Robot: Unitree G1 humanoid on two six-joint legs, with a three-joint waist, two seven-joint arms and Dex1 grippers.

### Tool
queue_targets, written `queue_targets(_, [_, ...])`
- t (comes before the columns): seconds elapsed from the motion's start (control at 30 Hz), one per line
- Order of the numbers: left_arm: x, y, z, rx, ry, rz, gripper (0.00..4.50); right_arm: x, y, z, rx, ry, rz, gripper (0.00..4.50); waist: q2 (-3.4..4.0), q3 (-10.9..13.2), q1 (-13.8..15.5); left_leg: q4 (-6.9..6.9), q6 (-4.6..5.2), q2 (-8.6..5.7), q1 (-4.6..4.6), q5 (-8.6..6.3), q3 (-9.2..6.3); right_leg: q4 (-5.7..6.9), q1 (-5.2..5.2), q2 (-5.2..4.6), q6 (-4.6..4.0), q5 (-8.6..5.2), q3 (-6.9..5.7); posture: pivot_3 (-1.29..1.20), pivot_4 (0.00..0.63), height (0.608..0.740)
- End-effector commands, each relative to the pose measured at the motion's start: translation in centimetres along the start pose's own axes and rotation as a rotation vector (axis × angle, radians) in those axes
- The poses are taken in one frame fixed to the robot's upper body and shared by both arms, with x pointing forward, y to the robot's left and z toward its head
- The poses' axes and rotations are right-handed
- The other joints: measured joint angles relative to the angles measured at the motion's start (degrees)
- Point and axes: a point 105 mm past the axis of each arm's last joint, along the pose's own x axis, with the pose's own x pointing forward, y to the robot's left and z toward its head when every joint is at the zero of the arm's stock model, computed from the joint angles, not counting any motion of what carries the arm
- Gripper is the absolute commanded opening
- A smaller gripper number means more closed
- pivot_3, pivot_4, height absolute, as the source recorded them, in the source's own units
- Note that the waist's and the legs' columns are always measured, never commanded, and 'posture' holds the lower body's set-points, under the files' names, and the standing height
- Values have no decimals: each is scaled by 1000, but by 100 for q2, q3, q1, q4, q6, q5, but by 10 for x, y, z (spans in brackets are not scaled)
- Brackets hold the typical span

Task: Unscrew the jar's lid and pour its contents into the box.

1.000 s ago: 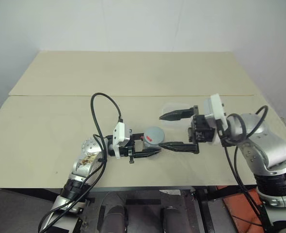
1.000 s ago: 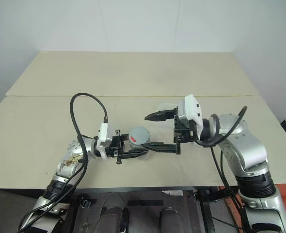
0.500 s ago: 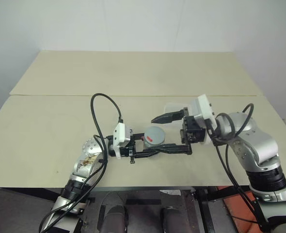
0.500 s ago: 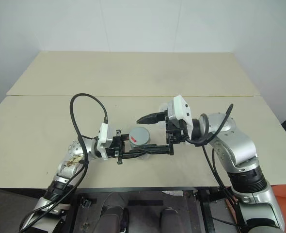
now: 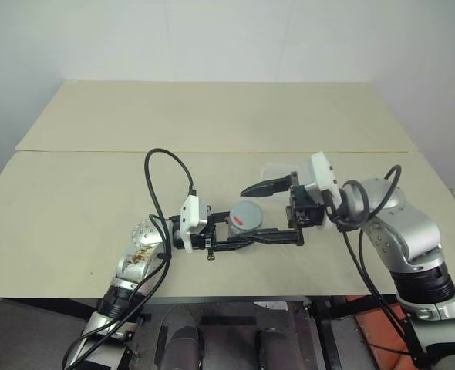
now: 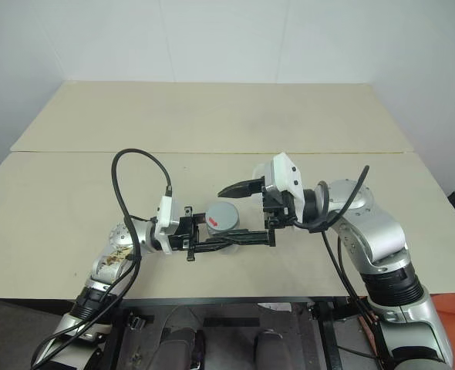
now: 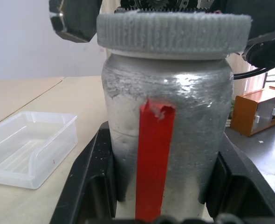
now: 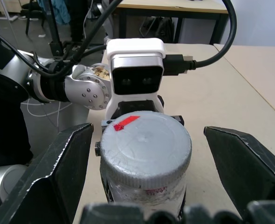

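Pincers meet over the near middle of the beige worktop (image 5: 96,185), and we describe each in turn. Our left pincer (image 5: 239,240) is clamped tight on the small silvery-grey jar (image 7: 168,116), its black fingers (image 7: 93,179) pressed against both sides of the jar's lower body. The flat round grey ribbed screw lid (image 8: 146,145) sits on the jar's top, above the left pincer's grip. Our right pincer (image 6: 239,213) stands wide apart, one finger on either side of the lid and clear of it, holding nothing.

From the head views the jar looks like a grey disc between the two pincers, with a small red mark at its edge. The left wrist view adds what those miss: a red strip (image 7: 154,158) running down the jar's side, its upper end torn, and the ribbing around the lid. That view also shows the shallow clear plastic box (image 7: 28,147) resting on the worktop beside the left pincer, apart from the jar. In the head views the box (image 5: 276,171) lies just beyond the right pincer.

The right wrist view shows a red patch on the lid's top and small red print below the rim, too small for us to read.
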Motion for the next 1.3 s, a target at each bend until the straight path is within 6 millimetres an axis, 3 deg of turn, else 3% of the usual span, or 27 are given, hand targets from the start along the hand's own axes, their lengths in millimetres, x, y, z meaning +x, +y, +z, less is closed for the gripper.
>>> queue_targets(0.03, [2, 0, 10, 43, -23, -13, 1943, 0, -1, 6, -33, -13, -4, 4284, 0, 0, -1, 0, 0, 0, 0, 0, 0, 0, 0, 0, 0, 0, 0, 0, 150, 740])
queue_targets(0.2, [3, 0, 10, 38, -21, -18, 1943, 0, 0, 4, -40, -3, -1, 2905, 0, 0, -2, 0, 0, 0, 0, 0, 0, 0, 0, 0, 0, 0, 0, 0, 150, 740])
queue_targets(1.03, [1, -3, 3, 46, 9, -38, 1943, -5, 0, 19, 54, -96, 27, 2905, 0, 0, -1, 0, 0, 0, 0, 0, 0, 0, 0, 0, 0, 0, 0, 0, 150, 740])
queue_targets(1.2, [1, -2, 6, 53, 5, -32, 1943, -22, -16, 27, 48, -145, -94, 2905, 0, 0, -1, 0, 0, 0, 0, 0, -1, 0, 0, -1, 0, 0, 0, 0, 150, 740])
queue_targets(1.3, [0, 0, 8, 59, 4, -20, 1943, -46, -29, 25, 22, -125, -243, 2905, 0, 0, 36, 0, 0, -1, 0, 0, 0, -1, 1, -2, 0, 0, 0, 0, 150, 740])
